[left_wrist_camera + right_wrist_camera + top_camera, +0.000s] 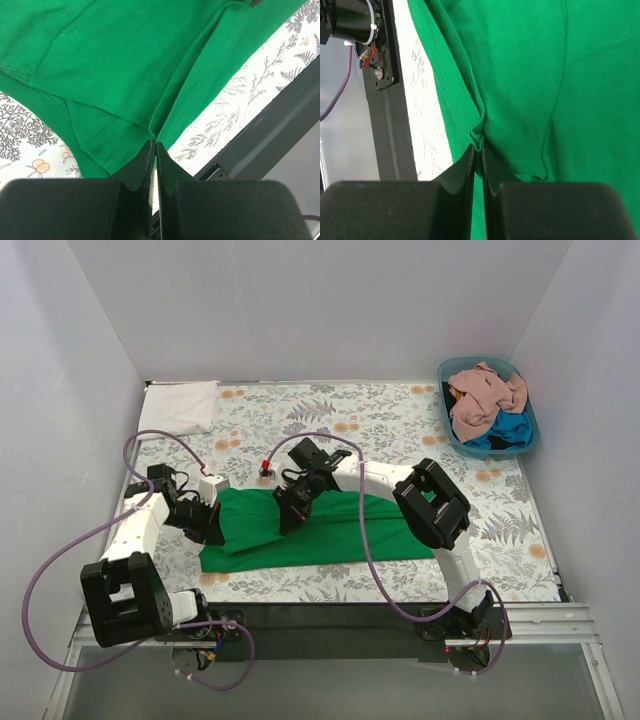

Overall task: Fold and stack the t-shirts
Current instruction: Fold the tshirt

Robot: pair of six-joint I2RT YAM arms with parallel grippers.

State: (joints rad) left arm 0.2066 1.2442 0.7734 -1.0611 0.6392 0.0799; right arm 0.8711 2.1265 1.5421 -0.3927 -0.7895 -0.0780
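Observation:
The bright green t-shirt (330, 530) lies partly folded on the floral table covering near the front. My left gripper (208, 528) is shut on its left edge; the left wrist view shows the hem (165, 125) pinched between my closed fingertips (155, 145). My right gripper (290, 512) is shut on a fold near the shirt's middle-left; the right wrist view shows the ribbed edge (465, 110) bunched at my closed gripper (479, 149). A white folded shirt (180, 405) lies at the back left. Salmon-pink (487, 392) and blue (508, 430) shirts sit in the tub.
A blue plastic tub (528, 445) stands at the back right. The black table front rail (330, 615) runs along the near edge, close to the green shirt. White walls enclose the table on three sides.

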